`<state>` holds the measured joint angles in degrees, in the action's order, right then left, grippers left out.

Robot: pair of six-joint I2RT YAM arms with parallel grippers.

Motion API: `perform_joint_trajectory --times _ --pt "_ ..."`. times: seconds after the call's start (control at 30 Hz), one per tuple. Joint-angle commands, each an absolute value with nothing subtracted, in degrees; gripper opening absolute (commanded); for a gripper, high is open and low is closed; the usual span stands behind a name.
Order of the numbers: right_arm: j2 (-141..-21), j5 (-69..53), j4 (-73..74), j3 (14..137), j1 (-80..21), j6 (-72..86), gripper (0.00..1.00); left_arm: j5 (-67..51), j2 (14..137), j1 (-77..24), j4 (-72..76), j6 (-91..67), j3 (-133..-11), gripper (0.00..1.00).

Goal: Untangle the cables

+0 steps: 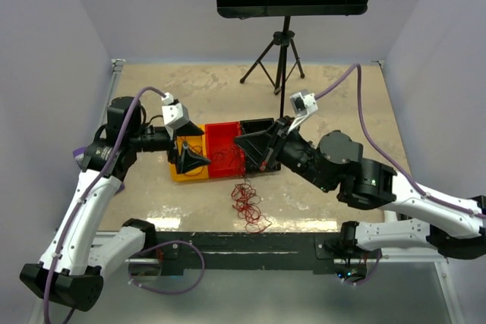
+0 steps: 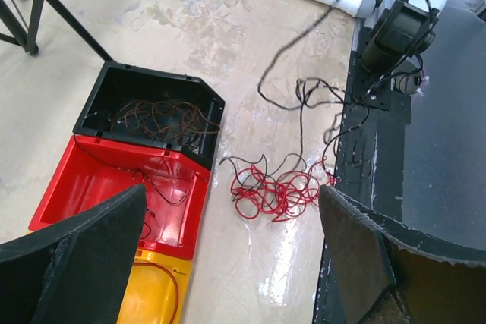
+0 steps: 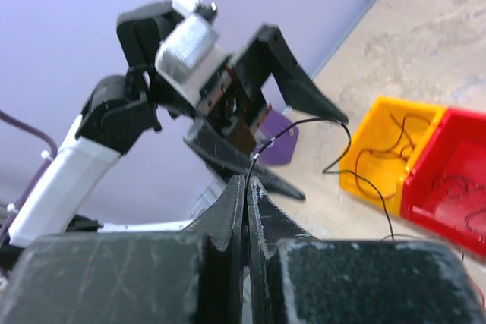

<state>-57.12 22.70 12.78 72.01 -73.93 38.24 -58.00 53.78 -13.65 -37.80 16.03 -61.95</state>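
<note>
Red and dark tangle of cables (image 1: 247, 204) on bench (image 1: 342, 96), near red bin (image 1: 224, 142). Left gripper (image 1: 191, 161) spread wide over yellow bin (image 2: 152, 294); right gripper (image 3: 247, 187) pressed together, pinching black wire (image 3: 334, 123).

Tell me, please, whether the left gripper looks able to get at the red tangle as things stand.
Probably yes: the left gripper is open and empty above the bins, and the red tangle lies on the table beside them, nothing between.

No readable text, labels, brands, numbers or signs in any view.
</note>
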Motion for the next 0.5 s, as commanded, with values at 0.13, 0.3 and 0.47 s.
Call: perform_joint_trajectory --times 0.13,0.3,0.47 --pt "-67.31 25.40 14.15 94.98 -74.27 23.92 0.00 -61.35 50.10 -13.80 -38.49 18.89 -62.05 1.00" --pt "-73.90 23.65 15.90 108.79 -74.18 20.13 0.00 -62.58 48.34 -13.80 -33.33 14.87 -59.77 1.00" --pt "-76.82 20.66 14.60 112.41 -74.27 20.91 0.00 -61.61 46.85 -13.89 -20.24 5.12 -56.43 1.00"
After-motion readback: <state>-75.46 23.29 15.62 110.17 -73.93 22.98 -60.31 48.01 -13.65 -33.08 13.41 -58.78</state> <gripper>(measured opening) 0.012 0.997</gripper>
